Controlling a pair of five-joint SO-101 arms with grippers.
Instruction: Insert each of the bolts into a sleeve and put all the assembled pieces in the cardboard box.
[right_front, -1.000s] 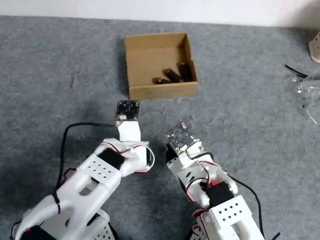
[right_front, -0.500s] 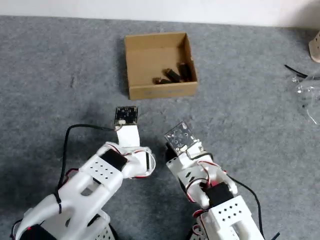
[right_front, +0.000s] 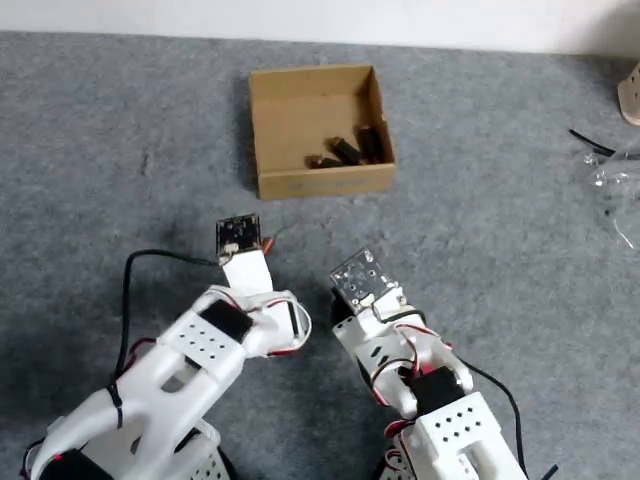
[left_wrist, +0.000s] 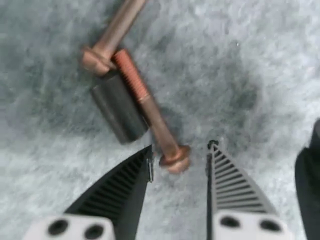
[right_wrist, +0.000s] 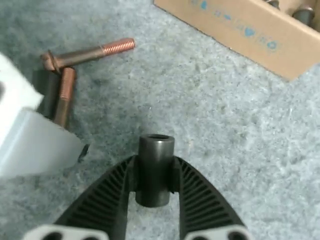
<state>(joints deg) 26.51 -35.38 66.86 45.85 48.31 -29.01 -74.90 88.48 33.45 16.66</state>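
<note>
Shifted my left end effector (left_wrist: 180, 150) back from box (right_front: 320, 183); open, bolt (left_wrist: 150, 107) head between tips, shank pointing away; right end effector (right_wrist: 155, 162) grips sleeve (right_wrist: 156, 145).

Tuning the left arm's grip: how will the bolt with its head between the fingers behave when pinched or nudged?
The bolt looks metal: probably stiff, heavy for its size. Its round shank lies flat on the carpet, so a nudge may roll it, though the black sleeve beside it should block one way. The left gripper may slip on smooth metal.
</note>
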